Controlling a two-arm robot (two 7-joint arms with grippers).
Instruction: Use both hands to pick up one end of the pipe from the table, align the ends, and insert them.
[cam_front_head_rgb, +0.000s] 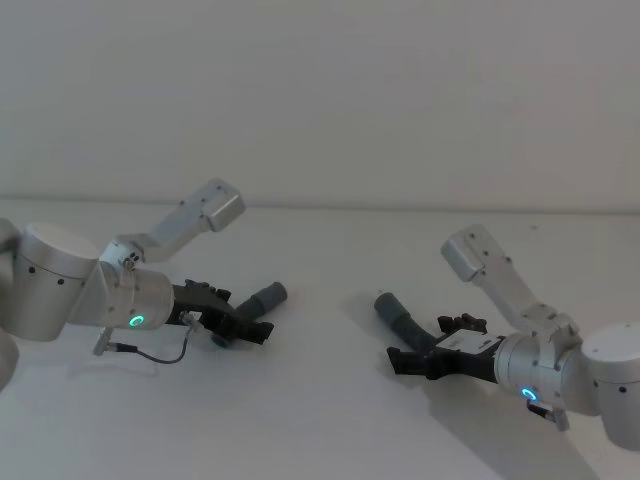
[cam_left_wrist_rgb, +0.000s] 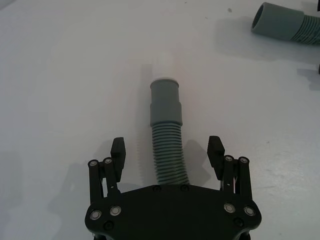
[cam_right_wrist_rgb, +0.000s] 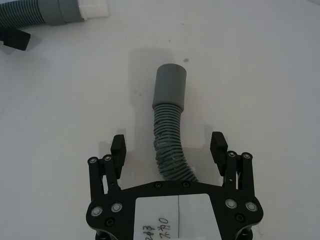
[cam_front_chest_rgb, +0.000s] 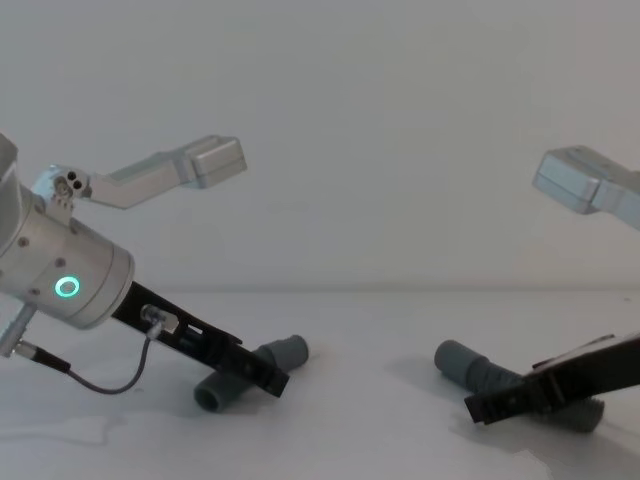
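I read left hand (cam_left_wrist_rgb: 167, 145) wide open, one pipe piece (cam_left_wrist_rgb: 166, 107) lying between its jaws on the tabletop (cam_left_wrist_rgb: 60, 75); right hand (cam_right_wrist_rgb: 168, 141) equally wide, straddling the other piece (cam_right_wrist_rgb: 170, 92).

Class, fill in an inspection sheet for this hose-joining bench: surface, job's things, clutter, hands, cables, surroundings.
Surface: table, white and flat.
Job's things: two grey ribbed hoses lying apart, left hose and right hose; cuffs not joined.
Clutter: nothing seen.
Hands: left hand open, astride the left hose; right hand open, astride the right hose.
Cables: black cable looping from the left wrist.
Surroundings: plain wall.
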